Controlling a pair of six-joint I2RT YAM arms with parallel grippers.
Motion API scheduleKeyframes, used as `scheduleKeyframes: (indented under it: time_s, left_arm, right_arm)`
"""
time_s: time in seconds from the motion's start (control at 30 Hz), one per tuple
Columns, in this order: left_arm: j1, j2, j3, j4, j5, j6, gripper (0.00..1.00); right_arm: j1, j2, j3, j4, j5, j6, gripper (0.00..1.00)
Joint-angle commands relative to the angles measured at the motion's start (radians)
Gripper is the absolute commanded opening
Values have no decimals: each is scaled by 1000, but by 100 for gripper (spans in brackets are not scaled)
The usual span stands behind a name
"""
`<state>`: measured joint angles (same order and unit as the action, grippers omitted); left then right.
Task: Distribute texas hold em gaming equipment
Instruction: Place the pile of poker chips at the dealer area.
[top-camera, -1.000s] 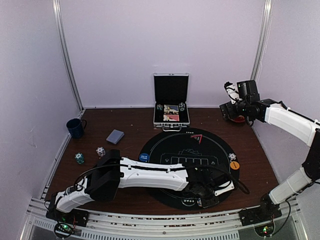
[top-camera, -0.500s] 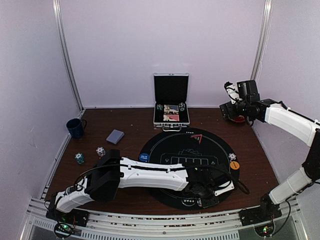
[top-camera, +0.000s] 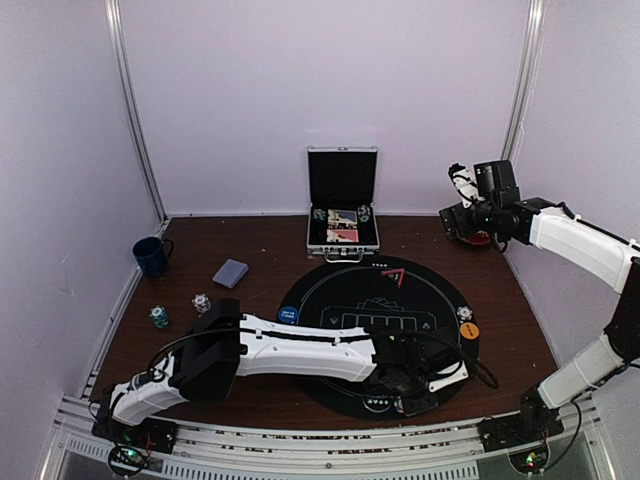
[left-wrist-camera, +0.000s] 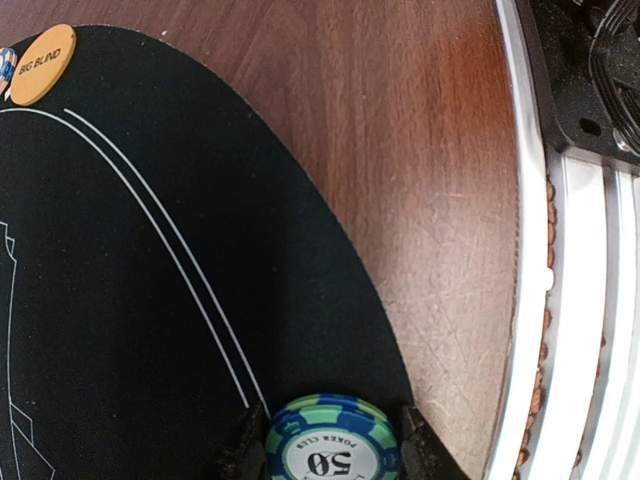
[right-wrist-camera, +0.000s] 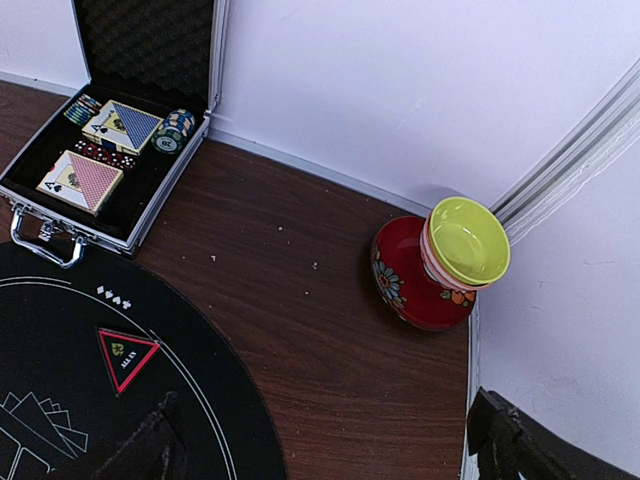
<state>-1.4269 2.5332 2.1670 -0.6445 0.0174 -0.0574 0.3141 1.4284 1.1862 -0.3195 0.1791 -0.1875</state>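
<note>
Your top view looks down from above the near edge, taking in the whole table (top-camera: 250, 245). Left wrist: very close over the mat's (left-wrist-camera: 120, 300) near edge. Right wrist: higher, facing the case (right-wrist-camera: 145, 40). All share the mat.

Wood-grain table (left-wrist-camera: 420, 150); matt black mat (left-wrist-camera: 150, 300); glossy chip (left-wrist-camera: 325, 450); metal-edged case (right-wrist-camera: 140, 50).

Enclosure: plain pale lilac walls (top-camera: 320, 80), aluminium corner posts (top-camera: 135, 110). Light even, diffuse. Dark brown wood tabletop (left-wrist-camera: 420, 150) runs ahead of the jaws of the left gripper (left-wrist-camera: 333, 455); ribbed aluminium rail (left-wrist-camera: 580, 330) to their right. Ahead of the jaws of the right gripper (right-wrist-camera: 325, 450) the walls meet the tabletop; one of the corner posts stands to their right.
</note>
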Motion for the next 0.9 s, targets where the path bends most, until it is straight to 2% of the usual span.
scheduleKeyframes:
  time_s: [0.0,0.1,0.17,0.43,0.7,0.87]
  left_arm:
    - [-6,-28,-26,-35,11,13,37]
    - [-6,-29,-29,-35,-1,10,56]
    - [-6,-31,-31,-35,-9,8,65]
    - [-5,-50,-10,-35,-46,7,75]
    - [-3,-127,35,-36,-165,-13,97]
    - [44,-235,-12,-77,-280,-120,98]
  right_arm:
    - [-4,-33,-11,17,-6,-3,100]
    - [-4,-33,-11,17,-6,-3,100]
    - [-4,-33,-11,17,-7,-3,100]
    - [-5,-32,-11,17,-6,-3,100]
    - [-4,-38,-12,17,-8,-3,100]
    - [-4,-39,-11,14,-16,-2,100]
